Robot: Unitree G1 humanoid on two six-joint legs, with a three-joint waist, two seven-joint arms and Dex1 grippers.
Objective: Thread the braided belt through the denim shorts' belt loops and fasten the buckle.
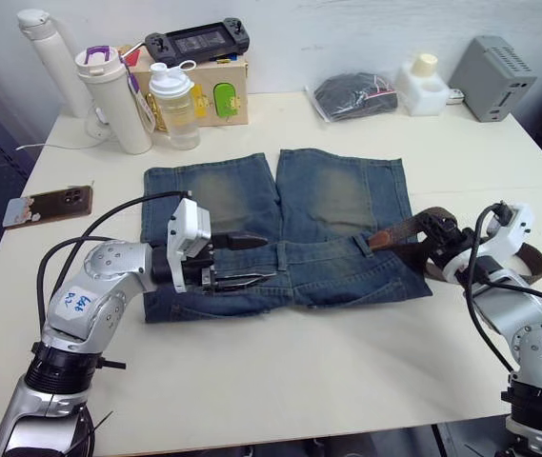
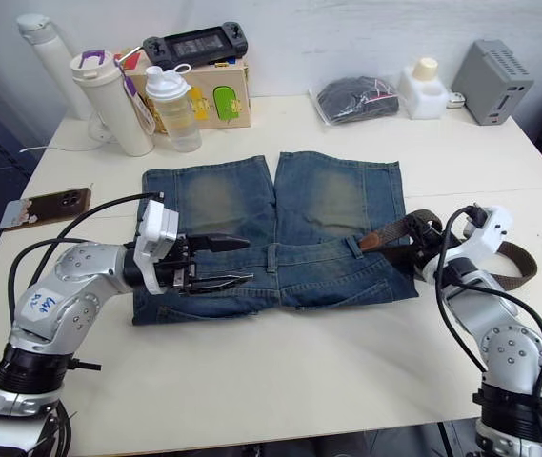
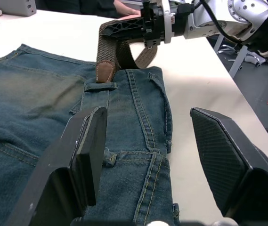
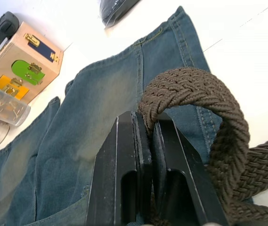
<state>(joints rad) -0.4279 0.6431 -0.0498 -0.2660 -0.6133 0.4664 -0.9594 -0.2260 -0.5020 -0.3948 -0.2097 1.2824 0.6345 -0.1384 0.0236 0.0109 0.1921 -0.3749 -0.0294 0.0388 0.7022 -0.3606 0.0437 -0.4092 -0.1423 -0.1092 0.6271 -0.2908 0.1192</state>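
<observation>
Braided belt (image 4: 204, 94) clamped in right hand (image 4: 148, 136), buckle hidden; left hand (image 1: 242, 260) spread over denim shorts (image 1: 328, 200).

Spread flat mid-counter (image 1: 347, 381): faded blue denim shorts (image 1: 280, 238), waistband toward the robot, legs pointing away. Over the waistband's left half, left pincer (image 1: 244, 260), jaws apart. At the shorts' right edge, dark brown braided belt (image 1: 406, 230), tan tip lying on the waistband by a belt loop (image 3: 101, 86), pinched in the right pincer (image 1: 437, 230), remainder looping on the counter to the right. Behind the shorts, far left: white bottles (image 1: 118, 100), wooden box (image 1: 211, 88). Left edge: phone (image 1: 48, 205).
</observation>
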